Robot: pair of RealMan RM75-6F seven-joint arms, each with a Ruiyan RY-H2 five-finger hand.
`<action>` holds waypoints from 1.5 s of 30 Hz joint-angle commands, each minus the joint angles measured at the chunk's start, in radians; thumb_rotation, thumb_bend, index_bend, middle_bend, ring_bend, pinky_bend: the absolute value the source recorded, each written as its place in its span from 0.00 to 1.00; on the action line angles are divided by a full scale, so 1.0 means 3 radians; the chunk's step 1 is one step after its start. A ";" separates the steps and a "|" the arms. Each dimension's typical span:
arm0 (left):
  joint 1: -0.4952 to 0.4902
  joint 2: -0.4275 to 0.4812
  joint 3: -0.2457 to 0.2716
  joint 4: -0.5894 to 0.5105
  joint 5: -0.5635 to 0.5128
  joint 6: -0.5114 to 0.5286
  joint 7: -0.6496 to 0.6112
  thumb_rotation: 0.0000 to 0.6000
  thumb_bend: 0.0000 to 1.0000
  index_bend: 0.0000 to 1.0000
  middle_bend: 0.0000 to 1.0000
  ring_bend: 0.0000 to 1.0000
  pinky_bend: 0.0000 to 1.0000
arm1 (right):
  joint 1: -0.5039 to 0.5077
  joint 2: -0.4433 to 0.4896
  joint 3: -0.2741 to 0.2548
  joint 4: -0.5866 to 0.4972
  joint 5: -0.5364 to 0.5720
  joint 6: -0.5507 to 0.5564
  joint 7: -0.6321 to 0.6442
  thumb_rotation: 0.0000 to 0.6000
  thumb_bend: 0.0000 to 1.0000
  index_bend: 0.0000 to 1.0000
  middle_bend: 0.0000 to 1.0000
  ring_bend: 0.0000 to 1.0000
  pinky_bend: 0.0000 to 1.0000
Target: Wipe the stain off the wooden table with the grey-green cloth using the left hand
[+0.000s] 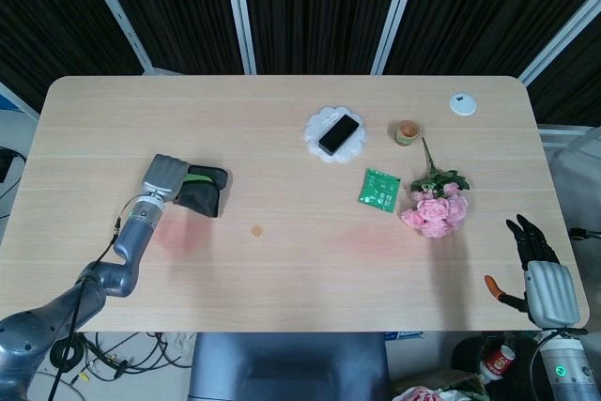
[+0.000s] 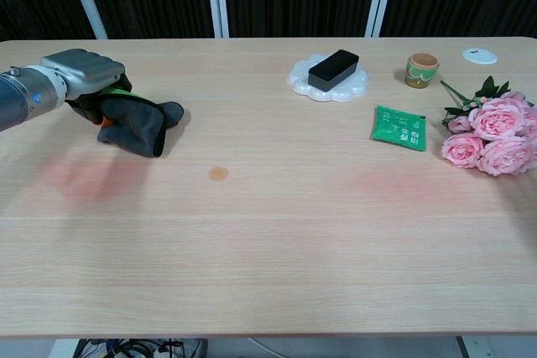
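The grey-green cloth [image 1: 201, 192] [image 2: 141, 122] lies bunched on the wooden table [image 1: 282, 251] at the left, with a strip of green showing. My left hand [image 1: 162, 178] [image 2: 86, 73] grips its left part, fingers curled down over it. A small brown stain [image 1: 256, 230] [image 2: 218, 173] sits to the right of the cloth and nearer the front edge, apart from it. My right hand [image 1: 543, 274] hangs off the table's front right corner with its fingers spread, holding nothing.
A black block [image 1: 339, 133] lies on a white flower-shaped dish [image 2: 329, 83] at the back middle. To the right are a small cup [image 1: 408, 131], a green packet [image 1: 379, 188], pink roses [image 1: 435, 211] and a white disc [image 1: 461, 103].
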 commanded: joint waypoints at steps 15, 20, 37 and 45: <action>0.0011 0.0320 0.0112 -0.1127 0.0781 0.0865 -0.0135 1.00 0.46 0.69 0.70 0.61 0.70 | 0.0003 0.0010 0.0003 -0.0006 0.0000 -0.0012 0.0046 1.00 0.19 0.00 0.00 0.00 0.19; -0.0062 0.0217 0.0121 -0.1303 0.0752 0.0735 0.0157 1.00 0.48 0.70 0.71 0.61 0.70 | -0.0001 0.0020 0.0011 -0.0005 0.0006 -0.0006 0.0084 1.00 0.20 0.00 0.00 0.00 0.19; -0.0162 -0.0214 0.0066 -0.1163 0.0179 0.0316 0.1232 1.00 0.61 0.72 0.74 0.63 0.70 | 0.0000 0.0031 0.0010 0.0009 -0.0006 -0.0011 0.0119 1.00 0.20 0.00 0.00 0.00 0.19; -0.0129 -0.0103 0.0035 -0.0943 -0.0115 0.0250 0.1589 1.00 0.62 0.73 0.74 0.63 0.70 | 0.0000 0.0033 0.0008 0.0005 -0.0010 -0.0015 0.0128 1.00 0.21 0.00 0.00 0.00 0.19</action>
